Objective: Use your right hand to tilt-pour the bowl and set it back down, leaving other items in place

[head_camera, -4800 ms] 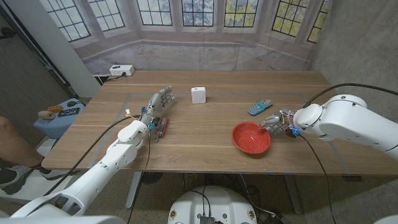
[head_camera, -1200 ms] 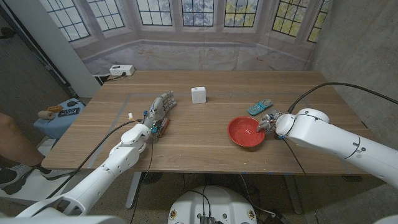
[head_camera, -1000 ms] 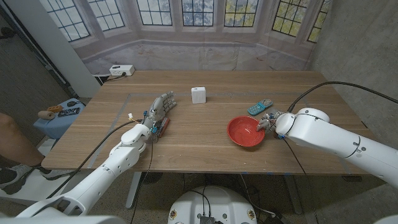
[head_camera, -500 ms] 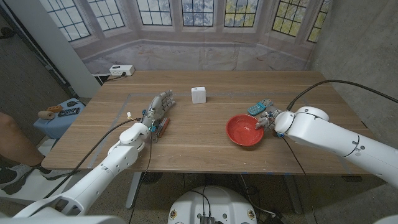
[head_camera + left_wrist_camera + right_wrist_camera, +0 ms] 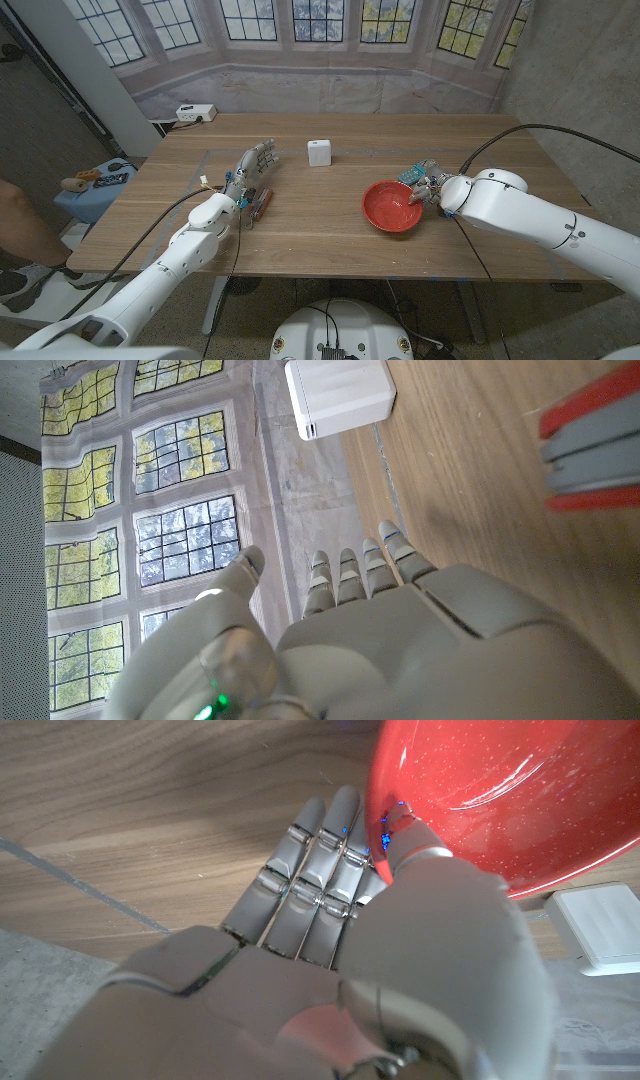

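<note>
The right hand (image 5: 428, 190) pinches the rim of the round red plastic bowl (image 5: 391, 207), thumb inside, so it can tip it. The bowl sits on the wooden table (image 5: 330, 235). The left hand (image 5: 250, 172) waits, fingers spread.

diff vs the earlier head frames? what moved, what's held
The right hand keeps its grip on the rim of the red speckled bowl and has carried it leftward and a little farther up the wooden table. The left hand, the white square box, the teal phone-like handset and the red-and-grey tool stayed put.
</note>
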Controlling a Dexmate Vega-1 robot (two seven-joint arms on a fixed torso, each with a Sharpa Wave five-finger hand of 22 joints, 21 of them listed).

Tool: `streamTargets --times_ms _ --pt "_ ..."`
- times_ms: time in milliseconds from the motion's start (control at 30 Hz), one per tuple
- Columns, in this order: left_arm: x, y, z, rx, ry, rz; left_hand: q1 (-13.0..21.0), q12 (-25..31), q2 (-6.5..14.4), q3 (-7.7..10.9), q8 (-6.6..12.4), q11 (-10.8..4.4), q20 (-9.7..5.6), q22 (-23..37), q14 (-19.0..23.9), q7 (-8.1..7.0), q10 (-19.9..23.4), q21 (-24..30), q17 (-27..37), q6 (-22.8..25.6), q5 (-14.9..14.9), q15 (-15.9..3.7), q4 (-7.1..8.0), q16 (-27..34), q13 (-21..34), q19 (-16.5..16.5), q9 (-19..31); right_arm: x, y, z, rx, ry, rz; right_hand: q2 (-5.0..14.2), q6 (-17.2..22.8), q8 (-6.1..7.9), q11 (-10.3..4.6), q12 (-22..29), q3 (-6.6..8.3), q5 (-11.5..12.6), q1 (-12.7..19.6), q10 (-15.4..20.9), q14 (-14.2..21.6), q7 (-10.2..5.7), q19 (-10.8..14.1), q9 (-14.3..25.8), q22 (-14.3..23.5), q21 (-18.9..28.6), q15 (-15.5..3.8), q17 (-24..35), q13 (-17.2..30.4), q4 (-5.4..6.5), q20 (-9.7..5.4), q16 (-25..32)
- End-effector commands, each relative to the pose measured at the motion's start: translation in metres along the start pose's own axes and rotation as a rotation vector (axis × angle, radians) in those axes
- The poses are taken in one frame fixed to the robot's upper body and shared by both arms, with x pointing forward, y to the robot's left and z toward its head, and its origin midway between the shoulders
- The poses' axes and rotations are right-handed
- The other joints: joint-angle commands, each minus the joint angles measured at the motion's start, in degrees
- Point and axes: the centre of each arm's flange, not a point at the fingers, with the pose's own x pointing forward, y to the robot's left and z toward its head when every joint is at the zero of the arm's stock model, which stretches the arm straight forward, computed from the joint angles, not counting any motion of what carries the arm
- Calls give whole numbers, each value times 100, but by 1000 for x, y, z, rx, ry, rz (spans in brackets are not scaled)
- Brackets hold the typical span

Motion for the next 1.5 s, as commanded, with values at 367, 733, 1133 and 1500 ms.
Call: streamTargets --times_ms 367,733,1133,1500 --pt "0 0 1 3 -1 1 -40 11 14 13 -14 2 -3 30 37 31 68 -28 4 53 20 0 -45 -7 24 76 34 -20 -5 10 -49 -34 -169 5 59 34 -60 22 -19 12 91 111 82 -8 -15 7 24 80 -318 64 36 40 -215 -69" --pt "1 -1 1 3 -6 0 -37 5 19 10 -15 -11 -7 31 35 33 65 -46 5 59 19 0 -55 -9 25 85 34 -31 -1 15 -54 -60 -312 6 76 28 -74 27 -36 11 107 127 137 -30 -2 -1 26 113 -319 103 53 45 -225 -79" --pt "-2 1 0 3 -5 11 -29 2 25 6 -17 -9 -10 31 42 36 71 -67 4 66 20 1 -72 -7 25 92 35 -33 4 18 -55 -85 -408 -3 111 26 -80 18 -59 10 124 141 183 -20 12 -11 28 156 -319 150 56 46 -230 -106" --pt "-1 0 -1 4 -5 12 -30 1 23 1 -15 -23 -14 32 47 44 80 -84 5 81 20 -6 -82 -8 26 103 35 -32 10 22 -60 -119 -518 -7 140 23 -57 25 -68 6 147 154 226 -10 47 -21 29 206 -319 188 88 44 -241 -139"
